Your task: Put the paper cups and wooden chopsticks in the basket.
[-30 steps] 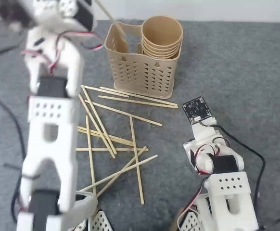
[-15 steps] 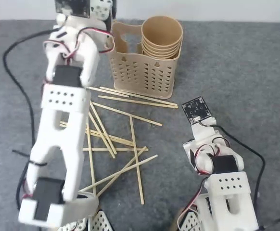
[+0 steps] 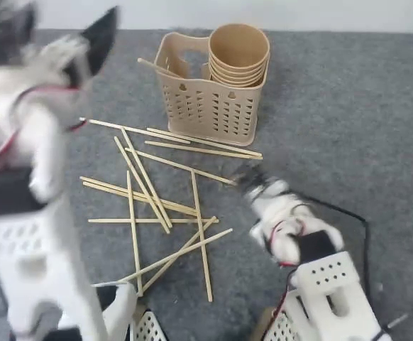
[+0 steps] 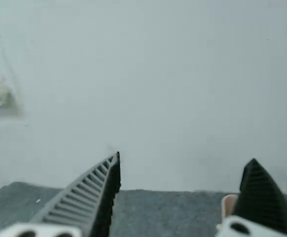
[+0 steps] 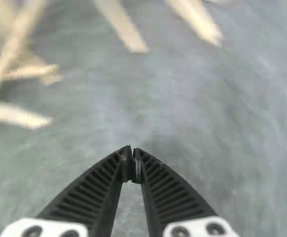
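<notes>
Cups binned, most sticks loose.
Stacked paper cups (image 3: 238, 46) sit in the basket (image 3: 206, 106), one chopstick (image 3: 157, 67) leaning in beside them. The other wooden chopsticks (image 3: 157, 206) lie scattered on the table (image 3: 348, 106). Raised left end effector (image 4: 184, 158) is spread wide and empty. The right end effector (image 5: 131, 151) is pinched closed, empty, low over the table.

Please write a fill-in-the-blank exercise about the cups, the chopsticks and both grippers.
1. The stack of brown paper cups stands ____ the beige perforated plastic basket.
2. Many thin wooden chopsticks lie ____ the basket, on the grey table cover.
3. The left gripper is ____.
4. The right gripper is ____.
Missing words: inside; outside; open; shut.
</notes>
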Controlling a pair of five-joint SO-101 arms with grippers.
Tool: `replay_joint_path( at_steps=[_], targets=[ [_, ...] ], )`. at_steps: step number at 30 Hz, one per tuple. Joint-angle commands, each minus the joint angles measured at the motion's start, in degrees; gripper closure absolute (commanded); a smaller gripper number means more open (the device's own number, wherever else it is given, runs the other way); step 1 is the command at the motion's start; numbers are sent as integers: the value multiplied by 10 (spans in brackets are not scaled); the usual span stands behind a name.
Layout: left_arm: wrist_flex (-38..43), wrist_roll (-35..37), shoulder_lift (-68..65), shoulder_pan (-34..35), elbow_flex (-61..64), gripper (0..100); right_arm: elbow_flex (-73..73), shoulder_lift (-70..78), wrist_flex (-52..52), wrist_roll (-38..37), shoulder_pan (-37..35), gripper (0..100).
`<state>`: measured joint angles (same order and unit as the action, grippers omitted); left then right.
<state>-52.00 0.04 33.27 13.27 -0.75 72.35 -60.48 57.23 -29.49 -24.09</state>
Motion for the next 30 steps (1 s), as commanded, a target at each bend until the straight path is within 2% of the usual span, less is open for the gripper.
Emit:
replay_joint_path(
  at_steps=[1, 4, 8, 14, 17, 22, 26, 30],
  targets=[
    [-124, 3, 104, 116, -4, 637, -10, -11, 24, -92, -110, 988],
    [-150, 3, 116, 244, 2, 637, -10, -7, 28, -116, -188, 932],
    [-114, 3, 83, 411, 38, 637, -29, -4, 22, -142, -232, 809],
    [-12, 3, -8, 588, 80, 637, -87, -1, 7, -149, -312, 832],
    [22, 3, -65, 638, 79, 637, -98, 44, -41, -150, -333, 834],
    [87, 3, -155, 684, 78, 637, -172, 233, -81, -184, -333, 834],
    [130, 3, -219, 709, 78, 637, -251, 370, -85, -189, -335, 835],
    [172, 3, -273, 716, 77, 637, -275, 447, -97, -193, -355, 836]
  ],
)
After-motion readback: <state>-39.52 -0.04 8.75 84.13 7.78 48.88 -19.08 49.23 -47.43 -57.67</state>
